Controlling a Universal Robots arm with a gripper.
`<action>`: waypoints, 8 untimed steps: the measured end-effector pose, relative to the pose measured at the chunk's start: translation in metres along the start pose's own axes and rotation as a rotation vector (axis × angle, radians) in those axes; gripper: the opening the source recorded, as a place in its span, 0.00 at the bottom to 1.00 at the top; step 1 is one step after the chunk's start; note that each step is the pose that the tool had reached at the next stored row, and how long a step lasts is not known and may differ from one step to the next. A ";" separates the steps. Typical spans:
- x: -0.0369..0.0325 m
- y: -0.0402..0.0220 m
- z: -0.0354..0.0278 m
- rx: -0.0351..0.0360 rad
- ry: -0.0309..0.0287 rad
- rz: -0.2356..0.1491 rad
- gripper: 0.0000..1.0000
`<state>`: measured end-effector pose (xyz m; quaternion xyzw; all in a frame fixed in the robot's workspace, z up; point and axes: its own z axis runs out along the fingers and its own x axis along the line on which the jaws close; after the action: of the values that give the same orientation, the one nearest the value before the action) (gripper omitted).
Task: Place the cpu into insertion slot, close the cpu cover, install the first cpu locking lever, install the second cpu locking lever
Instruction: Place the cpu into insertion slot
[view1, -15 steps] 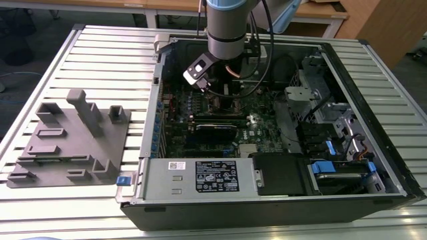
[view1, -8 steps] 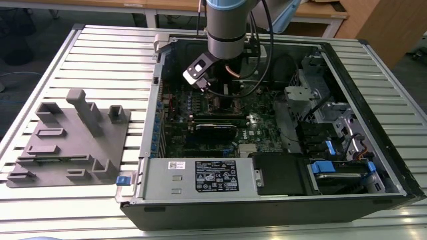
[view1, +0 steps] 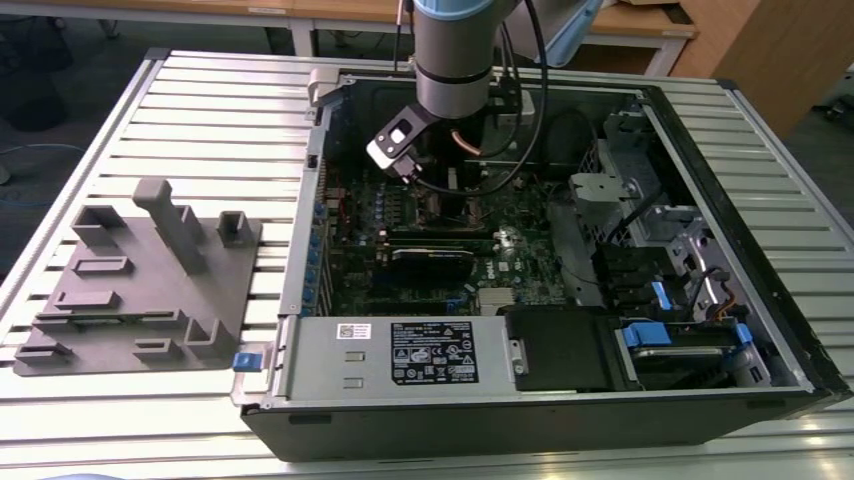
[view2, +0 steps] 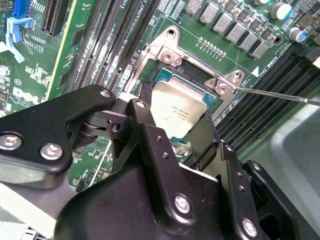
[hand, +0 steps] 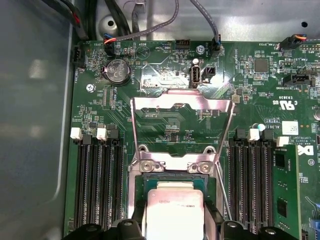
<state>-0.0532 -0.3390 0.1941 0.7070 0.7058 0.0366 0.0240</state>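
In both wrist views the cpu (view2: 177, 111) (hand: 172, 212) shows its dull silver top between the black fingers of my gripper (view2: 175, 127) (hand: 172, 229). The fingers press on two opposite sides of the chip. It hangs right over the insertion slot (view2: 194, 74) (hand: 172, 178), a black socket with a silvery rim on the green board, and I cannot tell whether it touches. The cpu cover (hand: 150, 102) stands swung open behind the slot. A thin locking lever (view2: 280, 93) (hand: 225, 196) sticks out beside the slot. In the exterior view the gripper (view1: 430, 188) reaches down into the open computer case.
Long black memory slots (hand: 95, 185) (hand: 255, 180) flank the socket on both sides. The case wall (view1: 310, 200) and drive cage (view1: 641, 200) ring the board. A power supply (view1: 400, 352) lies at the case front. A grey fixture (view1: 147, 280) sits on the slatted table at the exterior view's left.
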 end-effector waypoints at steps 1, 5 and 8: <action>0.0000 0.0000 0.0000 0.0000 0.0000 0.000 0.54; 0.0000 0.0000 0.0000 0.0003 0.0003 -0.008 0.54; 0.0000 -0.0001 0.0004 0.0003 0.0006 -0.008 0.54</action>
<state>-0.0532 -0.3390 0.1937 0.7040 0.7088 0.0366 0.0238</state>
